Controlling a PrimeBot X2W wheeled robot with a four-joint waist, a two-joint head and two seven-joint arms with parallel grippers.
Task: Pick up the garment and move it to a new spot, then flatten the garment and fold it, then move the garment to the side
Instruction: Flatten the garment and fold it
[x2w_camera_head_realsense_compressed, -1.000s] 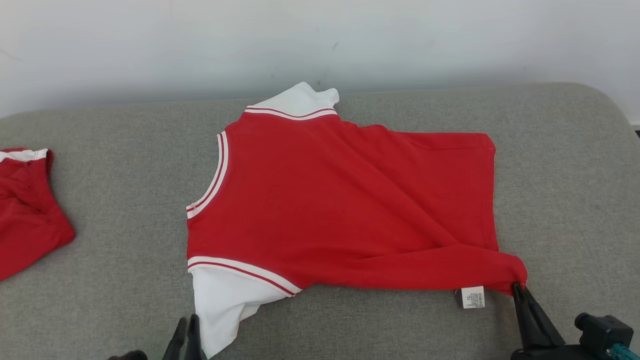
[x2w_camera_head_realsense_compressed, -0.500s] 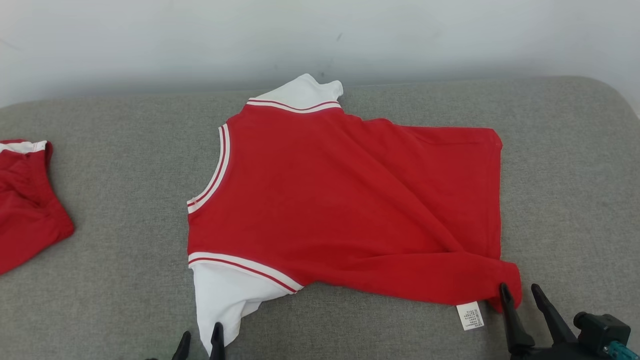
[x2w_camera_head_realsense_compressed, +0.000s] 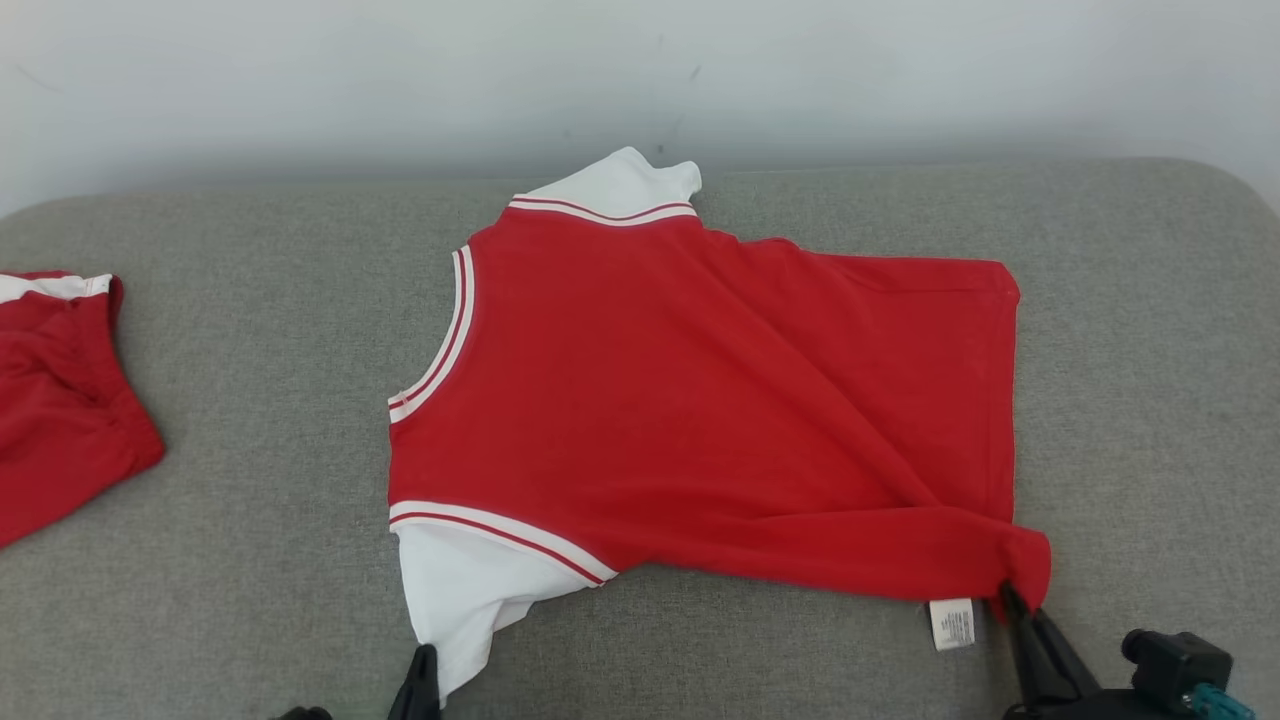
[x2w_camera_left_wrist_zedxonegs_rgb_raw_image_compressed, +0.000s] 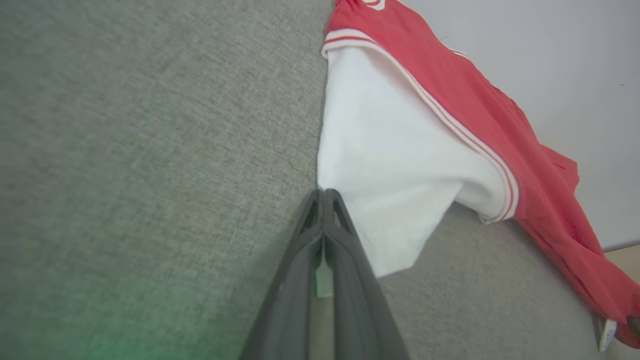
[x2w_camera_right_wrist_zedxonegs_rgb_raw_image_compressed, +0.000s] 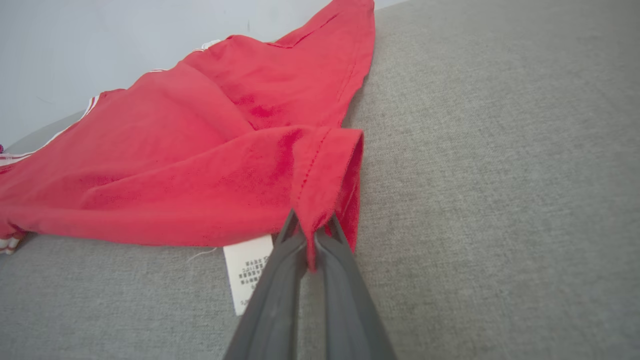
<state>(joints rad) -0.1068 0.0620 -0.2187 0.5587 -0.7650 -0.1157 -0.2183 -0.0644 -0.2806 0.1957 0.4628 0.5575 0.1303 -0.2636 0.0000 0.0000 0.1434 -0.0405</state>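
Grips shirt (x2w_camera_head_realsense_compressed: 700, 400) by white sleeve with left tool (x2w_camera_head_realsense_compressed: 425, 655), red hem corner with right tool (x2w_camera_head_realsense_compressed: 1010, 597); another red garment (x2w_camera_head_realsense_compressed: 60, 400) well apart, far left.

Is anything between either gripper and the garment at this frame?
Nothing visible. The left gripper is shut on the white sleeve of the garment, the right gripper on its red hem corner.

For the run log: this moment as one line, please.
left gripper: shut on white sleeve | right gripper: shut on hem corner | red shirt: lying on grey cushion
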